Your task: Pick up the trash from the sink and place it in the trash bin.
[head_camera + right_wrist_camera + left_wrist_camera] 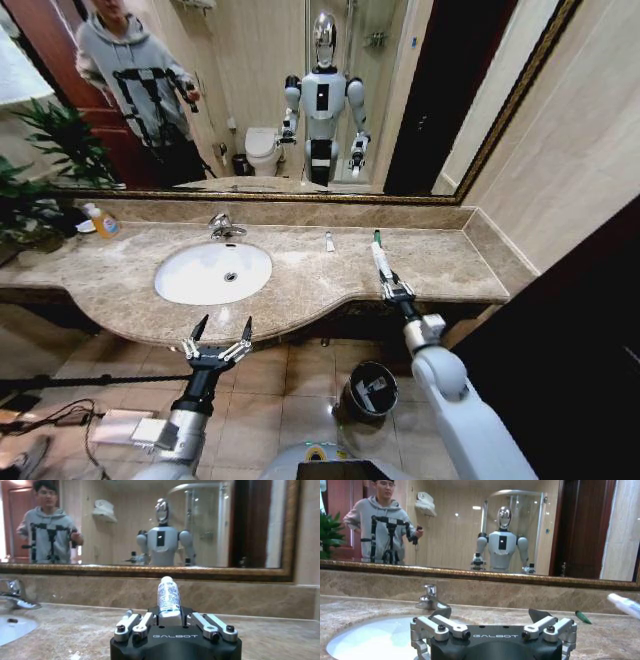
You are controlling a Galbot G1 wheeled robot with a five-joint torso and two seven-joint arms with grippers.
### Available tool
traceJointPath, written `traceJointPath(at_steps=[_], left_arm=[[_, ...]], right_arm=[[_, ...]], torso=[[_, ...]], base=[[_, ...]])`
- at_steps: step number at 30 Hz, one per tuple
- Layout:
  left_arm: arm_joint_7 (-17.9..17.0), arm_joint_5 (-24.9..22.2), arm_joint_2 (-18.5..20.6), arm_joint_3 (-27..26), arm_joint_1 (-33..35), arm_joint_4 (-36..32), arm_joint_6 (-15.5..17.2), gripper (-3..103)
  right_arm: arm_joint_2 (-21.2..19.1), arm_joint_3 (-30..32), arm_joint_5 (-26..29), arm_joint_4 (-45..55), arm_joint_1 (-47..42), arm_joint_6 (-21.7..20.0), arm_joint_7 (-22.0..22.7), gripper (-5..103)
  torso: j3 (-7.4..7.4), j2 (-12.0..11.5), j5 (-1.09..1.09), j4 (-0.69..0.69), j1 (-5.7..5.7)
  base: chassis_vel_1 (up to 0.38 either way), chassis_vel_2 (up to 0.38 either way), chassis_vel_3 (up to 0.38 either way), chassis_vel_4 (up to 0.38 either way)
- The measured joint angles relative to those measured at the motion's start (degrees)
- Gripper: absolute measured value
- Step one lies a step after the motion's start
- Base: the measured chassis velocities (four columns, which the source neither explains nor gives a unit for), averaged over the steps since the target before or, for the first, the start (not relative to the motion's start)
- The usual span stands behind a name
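- Marble countertop (300, 285) under a wide mirror; the sink (213, 272) sits left of centre, its basin looking bare.
- Right gripper (394, 290) over the counter's right part, clamped on a white tube (382, 264) by its base — tube pointing toward the mirror.
- Small green bottle (377, 237) lies just beyond the tube's tip.
- Left gripper (217, 340) waits spread wide at the counter's front edge.
- Trash bin (368, 389) on the floor below — drop probably follows.

sink (190, 280) white | countertop (310, 290) beige-brown marble | tube (168, 594) white, blue print
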Motion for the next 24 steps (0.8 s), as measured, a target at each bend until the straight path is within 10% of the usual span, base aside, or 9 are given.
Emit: traceJointPath(at_steps=[24], left_arm=[[0.0, 0.0, -0.01, 0.0, 0.0, 0.0, 0.0, 100]], right_arm=[[12.59, 10.78, -7.26, -1.81, -25.29, 19.31, 2.47, 26]], torso=[[0.0, 0.0, -0.01, 0.0, 0.0]], base=[[0.0, 0.0, 0.0, 0.0]])
